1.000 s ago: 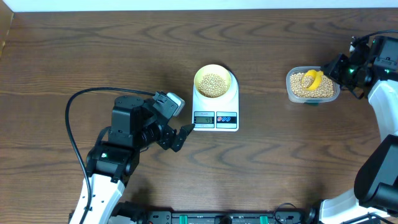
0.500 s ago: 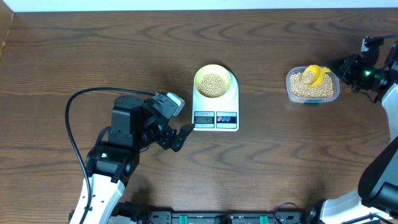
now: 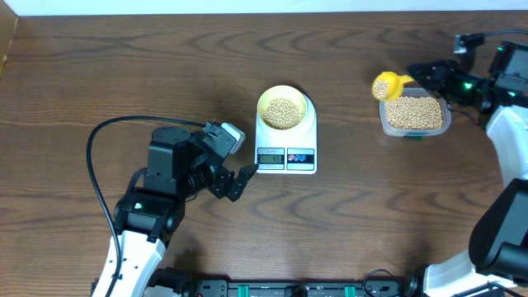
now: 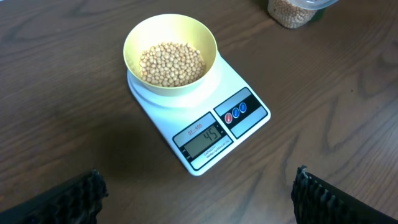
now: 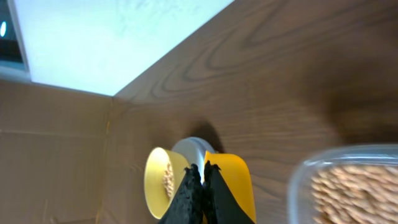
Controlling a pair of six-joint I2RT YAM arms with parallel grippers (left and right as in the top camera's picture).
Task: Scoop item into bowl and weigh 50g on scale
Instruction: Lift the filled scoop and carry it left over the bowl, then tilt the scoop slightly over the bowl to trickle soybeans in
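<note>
Tabletop (image 3: 124,66): dark wood grain.

Scale (image 3: 309,132): white and flat, near the middle of the tabletop, with the front edge facing the robot. In the left wrist view the display (image 4: 202,135) shows 45, and three round buttons sit just beside it.

Bowl (image 3: 261,106): pale yellow, upright, resting on the rear part of the scale. It holds a shallow heap of tan beans (image 3: 283,110) that sits well below the rim.

Container (image 3: 414,114): clear plastic with rounded corners, on the tabletop to the right of the scale and well apart from it. Its floor is covered with more of the same beans.

Right gripper (image 3: 415,75): the jaws are closed tight on the handle of a bright yellow scoop (image 3: 385,84). From overhead, the scoop's cup is outside the container, just off its far left corner, on the side toward the scale. It is much nearer the container than the bowl. The cup holds tan beans. In the right wrist view the black fingers (image 5: 191,193) are pressed together against the yellow plastic.

Left gripper (image 3: 242,177): the jaws are spread as wide as they go and hold nothing. It sits just off the front left corner of the scale and points at it. No fingertip touches the scale's edge. In the left wrist view the two fingertips stand at opposite lower corners, with the scale and bowl between and beyond them.
</note>
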